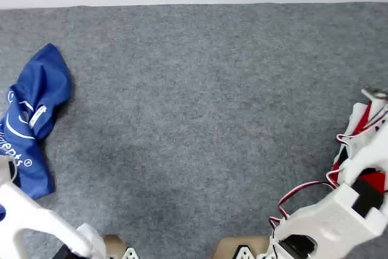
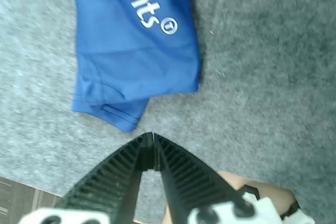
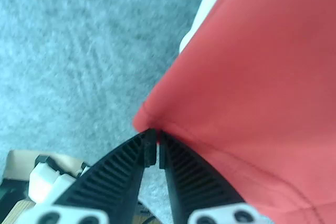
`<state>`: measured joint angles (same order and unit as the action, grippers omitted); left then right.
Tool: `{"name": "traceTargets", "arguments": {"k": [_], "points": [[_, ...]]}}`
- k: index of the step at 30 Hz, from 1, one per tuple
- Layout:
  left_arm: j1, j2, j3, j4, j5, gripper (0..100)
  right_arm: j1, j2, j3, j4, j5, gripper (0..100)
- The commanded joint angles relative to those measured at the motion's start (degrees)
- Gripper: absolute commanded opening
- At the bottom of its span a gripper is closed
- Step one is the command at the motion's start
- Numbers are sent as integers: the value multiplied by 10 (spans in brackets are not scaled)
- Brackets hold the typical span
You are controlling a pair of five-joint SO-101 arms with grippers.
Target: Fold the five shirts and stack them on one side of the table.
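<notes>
Along the left edge of the grey bench (image 1: pixel 200 89), a blue shirt (image 1: pixel 33 119) with white print, bunched lengthwise, partly folded over itself. Just beside its sleeve hem, apart from the cloth and above bare felt, the left gripper (image 2: pixel 153 148), ribbed black jaws pressed tip to tip with nothing between them. At the right edge, a red shirt (image 3: pixel 252 87), half hidden from above under the white right arm (image 1: pixel 330 216) and its red and white cables. At that shirt's folded hem, the right gripper (image 3: pixel 152 142), jaws closed, pinching the red cloth's edge.
</notes>
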<state>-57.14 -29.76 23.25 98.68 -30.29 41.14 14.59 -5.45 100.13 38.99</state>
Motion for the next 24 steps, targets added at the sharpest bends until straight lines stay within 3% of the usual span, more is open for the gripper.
{"name": "traceTargets", "arguments": {"k": [1,9,16,21,24], "points": [[6,-17,12,-17,4,6,0,-55,-61,24,-1,9],[10,-17,15,-24,4,6,39,-215,-104,22,-1,9],[12,-18,9,-19,6,6,51,-267,-95,23,-1,9],[13,-16,-87,15,6,10,51,-282,-48,25,-1,9],[32,-11,-126,18,2,74,47,-308,-9,25,-1,9]]}}
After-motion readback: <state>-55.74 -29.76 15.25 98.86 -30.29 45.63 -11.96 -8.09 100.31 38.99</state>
